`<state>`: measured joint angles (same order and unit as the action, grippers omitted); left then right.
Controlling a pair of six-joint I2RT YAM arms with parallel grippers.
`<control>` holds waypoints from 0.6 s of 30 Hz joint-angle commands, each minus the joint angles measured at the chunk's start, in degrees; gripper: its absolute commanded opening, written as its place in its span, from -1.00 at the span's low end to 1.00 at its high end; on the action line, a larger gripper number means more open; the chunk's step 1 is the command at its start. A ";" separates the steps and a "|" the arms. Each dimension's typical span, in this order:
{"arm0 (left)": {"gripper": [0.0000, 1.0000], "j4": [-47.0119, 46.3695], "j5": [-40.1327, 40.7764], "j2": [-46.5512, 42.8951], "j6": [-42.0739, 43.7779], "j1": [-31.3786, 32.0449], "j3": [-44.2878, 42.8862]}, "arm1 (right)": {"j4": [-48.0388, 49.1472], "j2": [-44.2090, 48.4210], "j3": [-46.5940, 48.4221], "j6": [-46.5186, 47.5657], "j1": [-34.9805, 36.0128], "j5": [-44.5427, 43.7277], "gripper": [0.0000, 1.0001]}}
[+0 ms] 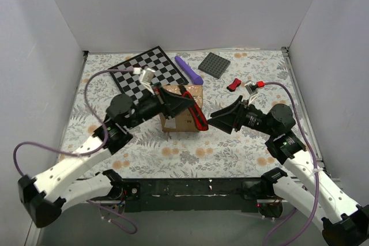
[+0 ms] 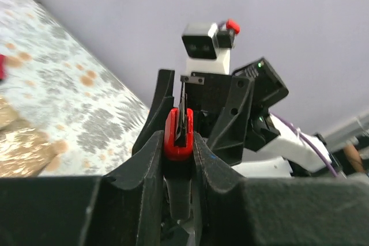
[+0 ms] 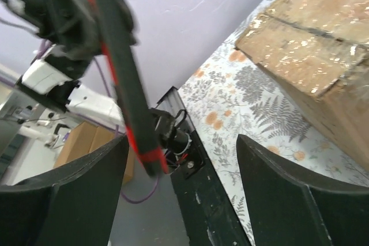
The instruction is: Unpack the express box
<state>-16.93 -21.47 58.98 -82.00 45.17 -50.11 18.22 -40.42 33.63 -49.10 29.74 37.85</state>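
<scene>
The express box is a small brown carton with glossy tape, in the middle of the table. My left gripper is above it, shut on a red and black utility knife that slants down over the box's right edge. In the left wrist view the knife sits clamped between the fingers, and the box's taped top shows at lower left. My right gripper is open and empty just right of the box. Its view shows the knife left of the gap and the box at upper right.
A checkerboard lies at the back left. A purple stick, a flat dark grey square plate and a small red piece lie behind the box. Grey walls close in three sides. The black front rail runs along the near edge.
</scene>
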 commanded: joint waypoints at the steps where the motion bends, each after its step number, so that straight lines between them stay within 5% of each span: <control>1: -1.00 24.57 20.56 -15.96 5.00 -2.18 -2.62 | -8.19 0.78 4.51 5.41 0.06 -6.71 0.66; 8: -1.00 51.97 57.46 -25.40 -7.72 -3.68 0.18 | -12.24 3.95 4.69 9.28 -0.03 -15.26 0.65; 18: -1.00 69.48 56.73 -25.16 -28.47 -3.86 6.95 | -16.02 3.60 9.09 14.21 0.06 -18.51 0.61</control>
<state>43.53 32.53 31.64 -101.21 41.58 -41.82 1.74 -37.36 40.53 -37.85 29.74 22.22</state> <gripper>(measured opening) 0.175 0.815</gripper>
